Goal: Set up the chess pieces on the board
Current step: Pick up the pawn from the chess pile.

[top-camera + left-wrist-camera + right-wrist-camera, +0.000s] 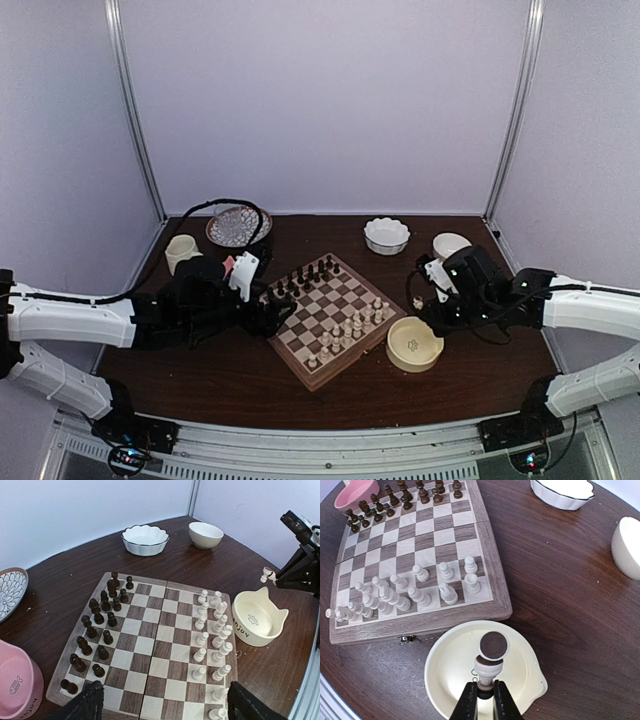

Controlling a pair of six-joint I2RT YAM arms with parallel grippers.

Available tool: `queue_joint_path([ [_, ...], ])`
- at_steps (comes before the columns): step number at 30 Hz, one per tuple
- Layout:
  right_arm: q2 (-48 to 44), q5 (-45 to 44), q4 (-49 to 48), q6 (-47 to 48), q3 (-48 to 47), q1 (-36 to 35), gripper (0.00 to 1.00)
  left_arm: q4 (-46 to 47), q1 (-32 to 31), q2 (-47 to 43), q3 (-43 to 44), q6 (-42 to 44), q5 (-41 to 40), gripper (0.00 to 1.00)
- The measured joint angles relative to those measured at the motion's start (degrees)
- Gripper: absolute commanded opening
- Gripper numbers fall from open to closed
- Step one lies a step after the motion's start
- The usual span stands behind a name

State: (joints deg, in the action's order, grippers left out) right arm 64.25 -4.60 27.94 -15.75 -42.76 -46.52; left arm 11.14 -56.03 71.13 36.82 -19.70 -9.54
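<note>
Chess pieces (202,639) in cream-white stood in two close rows along one side of the board (155,650), with the dark pieces (98,625) grouped at the opposite side. One further white piece (489,667) was off the board, clenched at its narrow upper end between the fingers of the right gripper (484,689) and raised over the cream cat-eared bowl (445,670) just beside the board's rim. The left gripper (164,695) hovered at the board's near edge, fingers spread wide and grasping nothing.

Probable faults from this position:

1. Slip. The grip lay on the slim end only, with the felt base pointing away from the fingers. A quick swing could rotate or release the piece.
2. Bad seating. The base would have to face the board before release; otherwise the piece would topple.
3. Knock-over. Neighbouring white pieces stood near one another, so descending fingers could strike them.
4. Arm conflict. The left gripper stood close to the white rows, so both arms could meet over the board.
</note>
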Motion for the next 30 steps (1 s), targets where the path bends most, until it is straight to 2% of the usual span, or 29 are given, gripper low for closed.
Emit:
queue_joint_path([
  [5,-0.33,4.26,-2.12,0.83,0.52,0.00,0.08,2.60,0.00,0.39,-0.31,1.22,4.98,0.76],
  [11,-1.33,14.84,-6.36,2.12,1.57,0.00,0.05,6.84,-0.76,1.51,-1.33,3.26,12.31,0.75],
  [16,-1.38,24.94,-11.82,2.16,1.62,-0.68,0.05,15.08,-1.86,1.51,-5.16,5.22,16.65,0.75],
  [22,-2.05,30.64,-17.18,1.25,1.49,-4.07,0.04,30.64,-7.69,2.93,-12.09,13.05,15.17,0.76],
  [25,-2.05,31.67,-20.37,-0.42,1.42,-6.32,0.04,40.72,-11.58,6.58,-15.19,19.63,10.97,0.76],
  [30,-1.62,31.32,-26.75,-3.67,1.38,-11.39,0.04,53.55,-14.64,13.49,-18.21,27.67,5.44,0.77],
])
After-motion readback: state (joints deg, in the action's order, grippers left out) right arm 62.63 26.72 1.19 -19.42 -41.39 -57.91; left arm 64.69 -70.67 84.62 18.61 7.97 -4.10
